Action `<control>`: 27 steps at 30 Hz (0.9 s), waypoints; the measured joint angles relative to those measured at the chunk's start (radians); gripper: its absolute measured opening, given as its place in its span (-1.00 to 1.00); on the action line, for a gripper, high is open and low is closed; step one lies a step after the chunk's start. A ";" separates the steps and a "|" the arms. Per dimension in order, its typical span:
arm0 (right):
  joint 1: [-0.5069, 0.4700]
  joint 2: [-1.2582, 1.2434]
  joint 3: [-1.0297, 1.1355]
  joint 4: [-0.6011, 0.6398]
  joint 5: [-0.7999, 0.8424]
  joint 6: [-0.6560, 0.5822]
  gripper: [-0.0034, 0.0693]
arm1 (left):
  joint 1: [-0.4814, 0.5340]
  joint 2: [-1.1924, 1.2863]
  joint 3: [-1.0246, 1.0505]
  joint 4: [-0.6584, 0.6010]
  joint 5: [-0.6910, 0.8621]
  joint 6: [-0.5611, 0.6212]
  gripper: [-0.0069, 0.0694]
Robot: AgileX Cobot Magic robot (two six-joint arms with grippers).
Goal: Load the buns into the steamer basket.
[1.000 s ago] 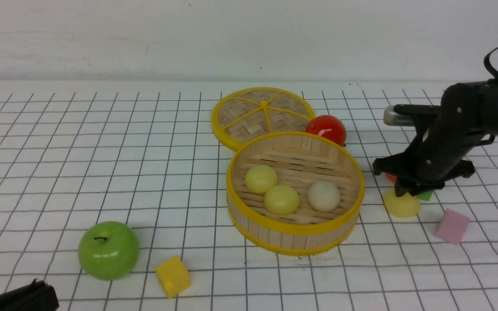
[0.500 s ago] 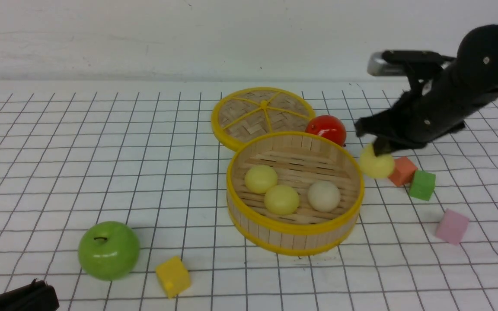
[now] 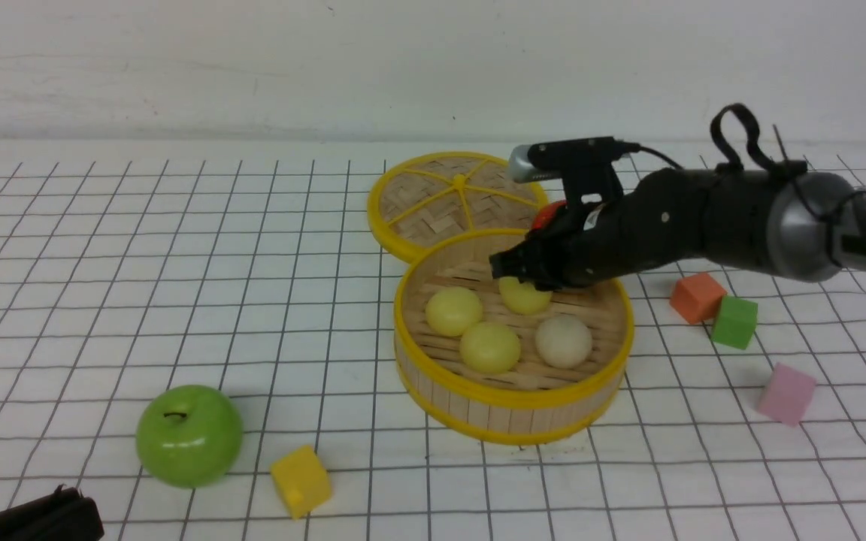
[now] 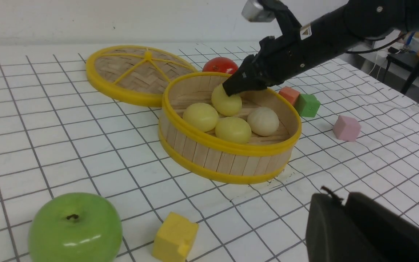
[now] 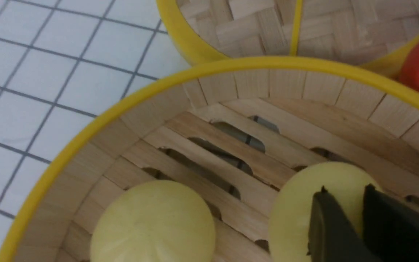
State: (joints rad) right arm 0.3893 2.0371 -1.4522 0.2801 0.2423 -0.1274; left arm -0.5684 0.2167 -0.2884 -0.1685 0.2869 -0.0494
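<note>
Gripper over a bun in the basket
The right gripper (image 3: 525, 274) hides part of the pale yellow bun (image 3: 525, 296); I can't tell if it's gripping.

Woven lid (image 3: 433, 218), round, yellow rim and spokes, lying flat. Red fruit (image 3: 548, 214), glossy, beside the lid. Orange block (image 3: 697, 297) and green block (image 3: 735, 322), side by side. Pink block (image 3: 787, 394), nearby. Green apple (image 3: 189, 436), dark stem. Yellow block (image 3: 301, 482), near the apple. All on a white table (image 3: 177, 323) with a dark grid.
</note>
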 joint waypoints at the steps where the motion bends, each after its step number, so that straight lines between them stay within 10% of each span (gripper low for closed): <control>1: 0.000 0.004 0.001 0.000 -0.005 0.000 -0.31 | 0.000 0.000 0.000 0.000 0.000 0.000 -0.66; 8: 0.000 -0.092 0.004 0.002 0.060 0.000 0.36 | 0.000 0.000 0.000 0.000 0.000 0.000 -0.63; 12: 0.000 -0.268 0.005 -0.006 0.279 0.008 0.40 | 0.000 0.000 0.000 0.000 0.000 0.000 -0.62; 23: 0.000 -0.768 0.312 -0.084 0.661 0.189 -0.84 | 0.000 0.000 0.000 0.000 0.000 0.000 -0.60; 27: 0.000 -0.895 0.382 -0.084 0.768 0.206 -0.96 | 0.000 0.000 0.000 0.000 0.000 0.000 -0.60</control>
State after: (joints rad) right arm 0.3893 1.1423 -1.0699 0.1962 1.0102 0.0789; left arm -0.5684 0.2167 -0.2884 -0.1685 0.2869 -0.0494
